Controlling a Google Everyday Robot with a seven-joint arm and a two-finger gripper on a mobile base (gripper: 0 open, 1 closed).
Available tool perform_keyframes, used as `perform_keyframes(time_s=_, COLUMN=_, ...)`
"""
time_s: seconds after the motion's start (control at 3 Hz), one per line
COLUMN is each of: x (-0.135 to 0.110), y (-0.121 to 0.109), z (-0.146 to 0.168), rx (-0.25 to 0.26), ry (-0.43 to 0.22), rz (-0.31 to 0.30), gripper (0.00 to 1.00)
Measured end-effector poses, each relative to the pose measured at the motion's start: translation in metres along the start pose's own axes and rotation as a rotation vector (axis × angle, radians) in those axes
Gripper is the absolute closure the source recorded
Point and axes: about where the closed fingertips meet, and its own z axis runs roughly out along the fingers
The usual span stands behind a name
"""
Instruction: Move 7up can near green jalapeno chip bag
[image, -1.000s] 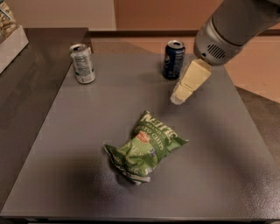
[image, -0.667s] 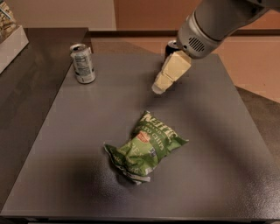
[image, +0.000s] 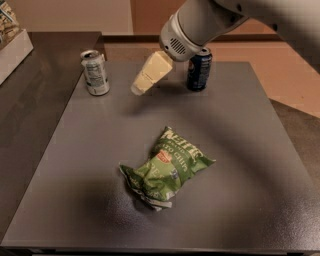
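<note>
Approach step. Claw (image: 140, 86), fully open, hovers right of the upright 7up can (image: 95, 72) at the desk's (image: 250, 200) far-left corner. It should centre on the can and descend squarely; the green jalapeno chip bag (image: 165, 167) lies well apart.

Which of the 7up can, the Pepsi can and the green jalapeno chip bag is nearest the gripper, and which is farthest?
The gripper hangs between the two cans.
1. The 7up can, on its left in view.
2. The Pepsi can, on its right.
3. The green jalapeno chip bag, toward the front.

Pincer (image: 140, 87), perhaps aloft, between 7up can (image: 95, 73) and dark blue can (image: 199, 71)
</note>
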Motion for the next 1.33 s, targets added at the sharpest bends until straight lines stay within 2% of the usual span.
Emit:
perform_keyframes(time_s=0.67, x=-0.061, y=0.002, z=0.067, rx=-0.019, ry=-0.124, rz=0.022, gripper=0.00)
perform_keyframes(time_s=1.0, x=-0.087, y=0.005, z=0.099, rx=-0.041, ry=-0.160, rz=0.028, gripper=0.00)
perform_keyframes(time_s=1.33, x=-0.102, y=0.013, z=0.127, rx=-0.076, ry=-0.164, rz=0.023, gripper=0.00)
